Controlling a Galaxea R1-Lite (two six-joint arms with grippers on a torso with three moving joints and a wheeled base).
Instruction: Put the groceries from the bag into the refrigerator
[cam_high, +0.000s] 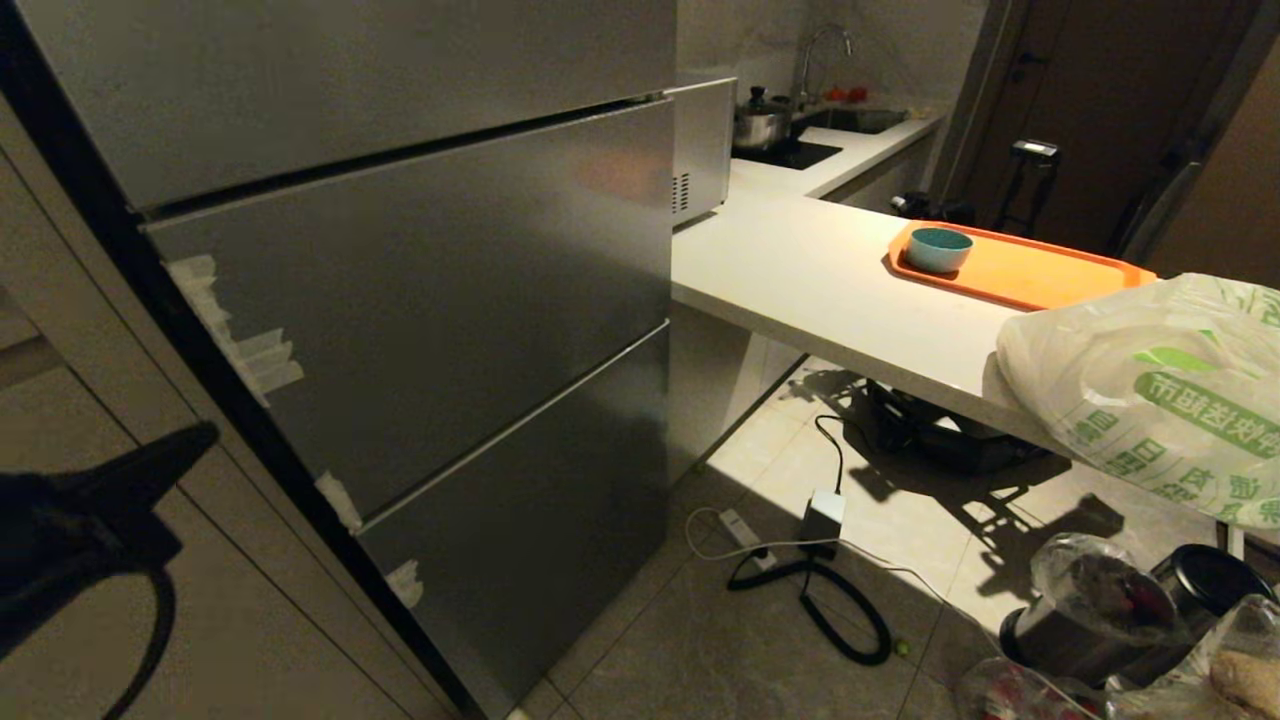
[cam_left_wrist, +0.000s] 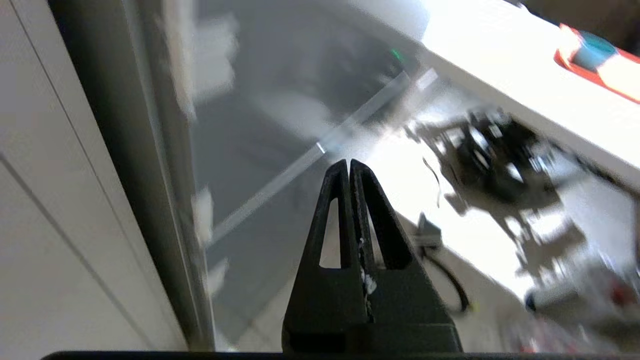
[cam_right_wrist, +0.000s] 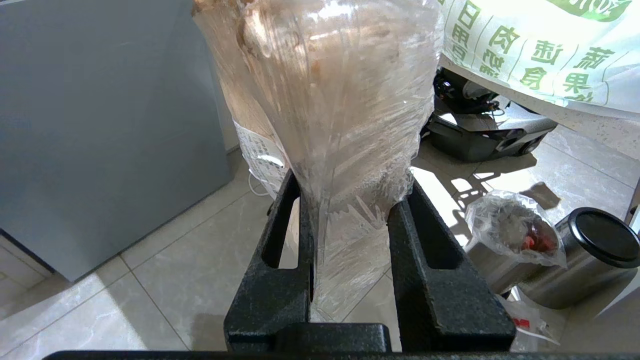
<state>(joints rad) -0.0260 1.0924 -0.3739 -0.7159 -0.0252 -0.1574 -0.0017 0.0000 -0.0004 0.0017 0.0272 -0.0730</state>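
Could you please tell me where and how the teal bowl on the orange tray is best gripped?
Probably by its rim, from straight above, one claw finger inside and one outside: the teal bowl stands upright and open-topped on the orange tray, with nothing close beside it.
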